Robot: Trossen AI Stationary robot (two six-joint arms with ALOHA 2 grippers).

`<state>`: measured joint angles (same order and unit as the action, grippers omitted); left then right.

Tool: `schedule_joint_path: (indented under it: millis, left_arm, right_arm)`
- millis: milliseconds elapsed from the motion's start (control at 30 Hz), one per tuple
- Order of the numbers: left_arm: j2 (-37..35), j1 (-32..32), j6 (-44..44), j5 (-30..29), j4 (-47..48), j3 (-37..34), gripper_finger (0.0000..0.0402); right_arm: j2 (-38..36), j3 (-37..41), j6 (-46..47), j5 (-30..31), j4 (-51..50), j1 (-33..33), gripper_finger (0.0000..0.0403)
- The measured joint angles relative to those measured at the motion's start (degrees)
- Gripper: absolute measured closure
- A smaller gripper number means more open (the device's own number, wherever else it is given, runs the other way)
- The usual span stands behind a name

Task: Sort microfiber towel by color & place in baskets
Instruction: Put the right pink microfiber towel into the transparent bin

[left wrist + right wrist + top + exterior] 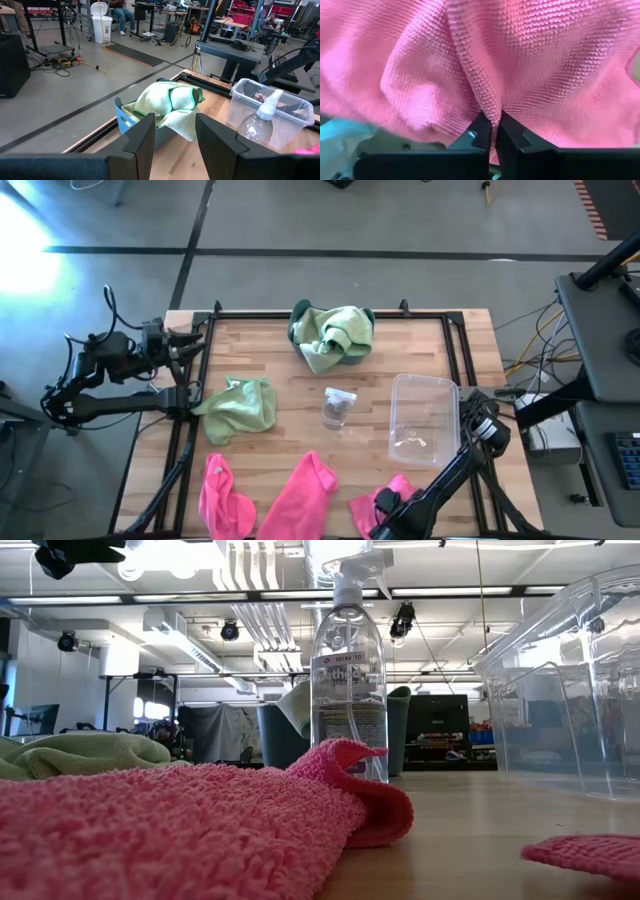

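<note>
Two green towels [335, 333] already lie in the teal basket [121, 116] at upper centre; one green towel [240, 406] waits on the counter [420, 350]. The clear basket [424, 420] is empty. At bottom right, the right tool [491, 131] pinches a pink towel [392, 492]; two more pink towels remain. The left tool [173, 137] hangs half-open at left, empty.

Bare wooden tabletop [420, 345] lies open between the dark teal tub [300, 330] heaped with light green cloths [335, 335] and the clear plastic tub [425, 418]. The small clear spray bottle [338, 408] stands upright mid-table, blocking the lane between a loose green cloth [240, 408] and the clear tub. Three pink cloths [300, 498] crowd the near edge, with narrow wood gaps between.
</note>
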<state>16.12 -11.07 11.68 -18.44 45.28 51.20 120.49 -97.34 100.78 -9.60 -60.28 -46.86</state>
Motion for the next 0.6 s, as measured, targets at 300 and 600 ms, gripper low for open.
schedule_joint_path:
  millis: [300, 600]
  left_arm:
    - [0.0, 0.0, 0.9, 0.0, 0.0, 0.0, 0.0276]
    - [0.0, 0.0, 1.1, 0.0, 0.0, 0.0, 0.0276]
  right_arm:
    - [-8.2, -0.4, 5.1, 9.2, -0.5, 0.0, 0.0394]
    - [-19.2, -0.7, 1.9, 34.5, -1.5, 0.0, 0.0394]
